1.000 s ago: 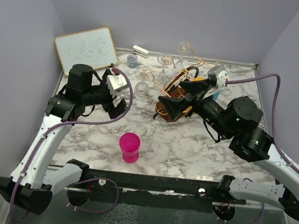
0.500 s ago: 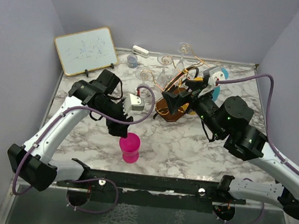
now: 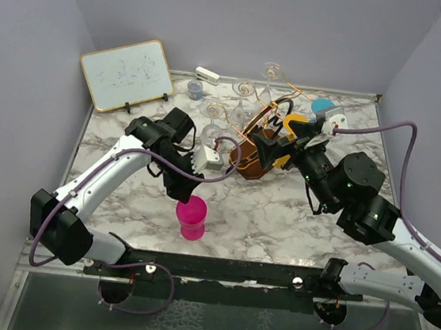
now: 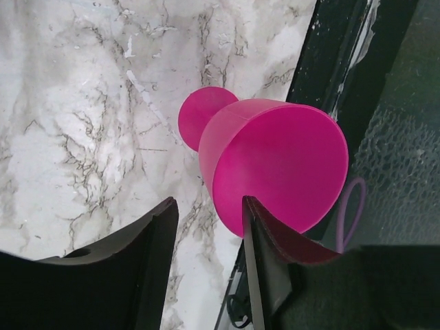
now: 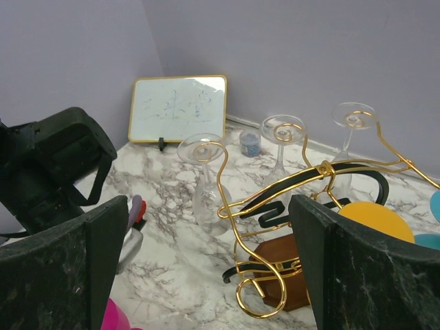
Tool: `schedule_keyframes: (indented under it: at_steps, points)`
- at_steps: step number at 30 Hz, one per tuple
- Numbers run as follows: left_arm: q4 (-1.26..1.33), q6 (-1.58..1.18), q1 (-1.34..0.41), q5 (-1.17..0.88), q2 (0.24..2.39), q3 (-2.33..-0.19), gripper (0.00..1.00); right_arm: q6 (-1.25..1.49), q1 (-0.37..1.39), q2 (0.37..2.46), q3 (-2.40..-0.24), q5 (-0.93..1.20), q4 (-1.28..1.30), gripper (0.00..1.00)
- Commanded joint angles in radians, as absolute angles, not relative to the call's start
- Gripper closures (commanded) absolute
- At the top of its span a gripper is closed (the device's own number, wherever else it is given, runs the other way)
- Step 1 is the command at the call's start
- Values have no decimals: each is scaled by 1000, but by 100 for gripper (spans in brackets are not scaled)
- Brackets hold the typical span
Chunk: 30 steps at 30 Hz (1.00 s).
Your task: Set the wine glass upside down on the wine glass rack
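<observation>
A pink wine glass point(image 3: 191, 216) stands upright near the table's front edge. My left gripper point(image 3: 185, 188) hangs just above it, pointing down. In the left wrist view its jaws point(image 4: 210, 203) straddle the pink glass's point(image 4: 275, 165) rim: one finger over the bowl's mouth, the other outside, with a gap still showing. The gold wire wine glass rack point(image 3: 248, 167) on its brown base point(image 5: 285, 265) stands at the back middle, tilted. Clear glasses point(image 5: 206, 185) point(image 5: 278, 148) hang upside down on it. My right gripper point(image 3: 261, 147) is wide open right in front of the rack point(image 5: 206, 199), holding nothing.
A whiteboard point(image 3: 127, 73) leans at the back left, and a small blue jar point(image 3: 195, 90) and a white object point(image 3: 207, 74) sit by the back wall. Yellow point(image 3: 293, 124) and blue point(image 3: 321, 107) items lie at the right side of the rack. A black rail point(image 3: 224, 269) runs along the front edge.
My left arm swung from the left side forward and right to above the pink glass, and its jaws narrowed. My right gripper shifted slightly by the rack and stayed open.
</observation>
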State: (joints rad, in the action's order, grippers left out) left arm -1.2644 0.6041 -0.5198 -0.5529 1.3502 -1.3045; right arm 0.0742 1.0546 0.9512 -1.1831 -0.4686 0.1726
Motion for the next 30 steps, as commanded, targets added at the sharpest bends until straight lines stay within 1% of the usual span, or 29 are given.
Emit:
schedule_keyframes:
  at_steps: [1, 3, 4, 5, 6, 7, 9, 12, 17, 20, 22, 26, 28, 30]
  points:
    - [-1271, 635, -548, -537, 1370, -1264, 62, 52, 1057, 929, -1177, -518, 136, 1]
    - [-1263, 640, -559, -529, 1370, -1224, 67, 52, 1057, 917, -1170, -534, 124, 1]
    - [-1257, 642, -567, -529, 1369, -1195, 71, 53, 1057, 910, -1165, -544, 114, 1]
    - [-1248, 639, -576, -526, 1368, -1178, 82, 56, 1056, 903, -1161, -551, 106, 1]
    - [-1232, 629, -584, -516, 1364, -1168, 97, 63, 1057, 897, -1159, -553, 101, 1]
    - [-1213, 613, -588, -502, 1358, -1159, 100, 69, 1056, 894, -1156, -552, 96, 0]
    - [-1202, 596, -595, -477, 1345, -1171, 100, 83, 1057, 888, -1157, -553, 101, 0]
    - [-1225, 596, -596, -437, 1305, -1263, 100, 97, 1055, 883, -1168, -563, 108, 0]
    - [-1328, 609, -597, -361, 1244, -1554, 100, 101, 1056, 876, -1223, -594, 102, 0]
    - [-1323, 601, -597, -314, 1188, -1728, 100, 113, 1056, 875, -1260, -589, 88, 0]
    - [-1281, 598, -597, -301, 1139, -1820, 100, 146, 1057, 887, -1282, -559, 75, 0]
    - [-1141, 571, -582, -268, 1069, -1937, 100, 222, 1056, 955, -1348, -412, 63, 1]
    - [-1046, 577, -571, -237, 1039, -1953, 100, 257, 1056, 993, -1379, -364, 63, 1]
    - [-898, 616, -556, -196, 985, -1908, 100, 286, 1057, 1023, -1403, -326, 49, 1]
